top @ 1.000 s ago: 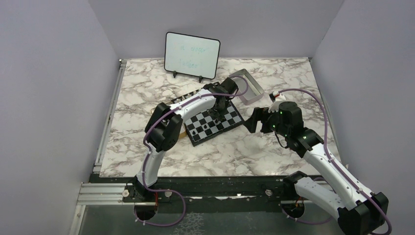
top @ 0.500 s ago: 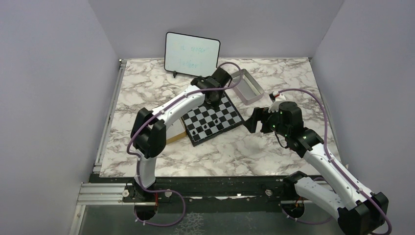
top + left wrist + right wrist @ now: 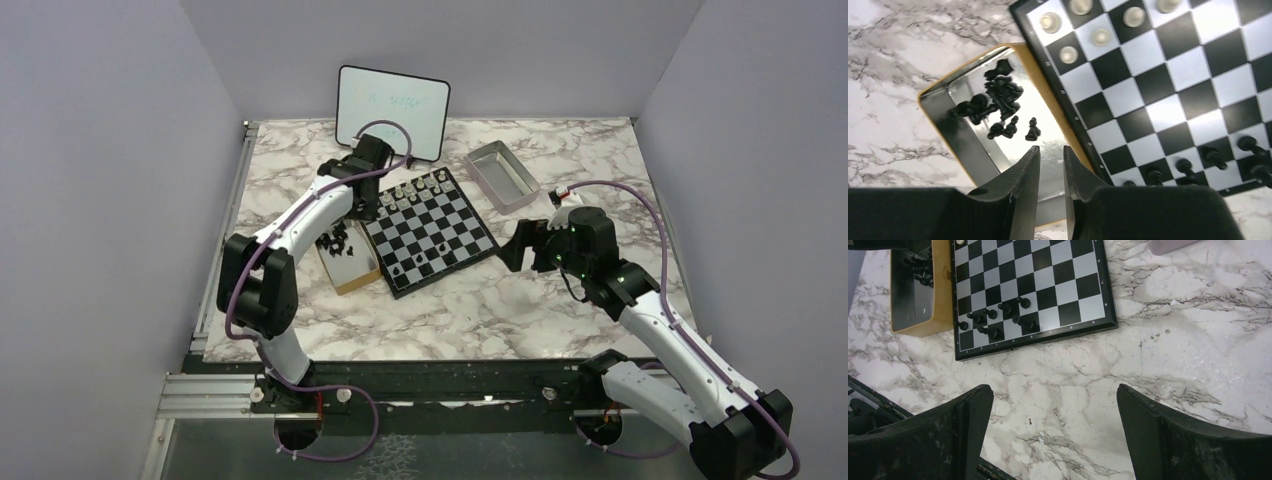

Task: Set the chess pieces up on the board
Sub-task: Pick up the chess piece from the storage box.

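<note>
Left gripper (image 3: 1051,152): jaws narrow, just a slit, nothing in it. It hangs above the metal box (image 3: 955,132), lower centre of the wrist view. The loose black chess pieces (image 3: 998,102) are heaped in the box, upper left of frame; a lone pawn (image 3: 1033,131) stands just apart from the heap. The board (image 3: 1173,112) touches the box's right side. Several black pieces sit on it at lower right, and pale pieces (image 3: 1068,54) at the top. Right gripper (image 3: 1053,395): jaws wide, empty, over the marble table (image 3: 1148,340) below the board.

Pieces likely light, rigid, smooth and tippy. Best grip looks like the lone pawn's neck, from above.
</note>
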Robot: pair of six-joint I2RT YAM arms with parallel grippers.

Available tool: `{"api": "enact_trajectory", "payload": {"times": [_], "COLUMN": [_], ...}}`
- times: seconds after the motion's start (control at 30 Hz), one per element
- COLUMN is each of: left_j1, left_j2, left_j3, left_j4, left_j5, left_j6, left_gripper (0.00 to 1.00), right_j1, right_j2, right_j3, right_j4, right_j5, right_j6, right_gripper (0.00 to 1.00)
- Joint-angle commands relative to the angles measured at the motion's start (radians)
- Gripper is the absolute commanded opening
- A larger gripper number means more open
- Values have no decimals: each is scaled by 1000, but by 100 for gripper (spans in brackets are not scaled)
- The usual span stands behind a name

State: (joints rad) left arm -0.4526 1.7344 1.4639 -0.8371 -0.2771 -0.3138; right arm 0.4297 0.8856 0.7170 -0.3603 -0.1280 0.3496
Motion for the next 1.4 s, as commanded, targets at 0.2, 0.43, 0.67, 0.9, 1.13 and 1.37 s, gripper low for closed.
{"api": "enact_trajectory", "payload": {"times": [0.2,0.43,0.67,0.9,1.13,1.37], "left_j1": [189,256,278,290,301,302], "left_j2": [-79,-40,8,33,53,77], "left_j3": [-140,-172,-193,-198,-202,-198], "left_j4": [126,184,206,216,223,231], "left_j5": [0,14,19,22,27,44], "left_j6": [5,8,18,20,25,35], "left_gripper": [24,25,27,27,27,27], "right_j1": [-8,-8,-8,-8,-8,-8], "right_j2": [-3,-8,-8,3,0,-6], "right_j3": [-8,-12,-11,-10,-10,-15], "right_j4": [8,8,7,15,14,13], "right_j5": [-18,-14,-6,-11,-10,-10], "right_j6": [-9,-9,-9,-5,-8,-6], "right_gripper": [100,100,100,100,100,100]}}
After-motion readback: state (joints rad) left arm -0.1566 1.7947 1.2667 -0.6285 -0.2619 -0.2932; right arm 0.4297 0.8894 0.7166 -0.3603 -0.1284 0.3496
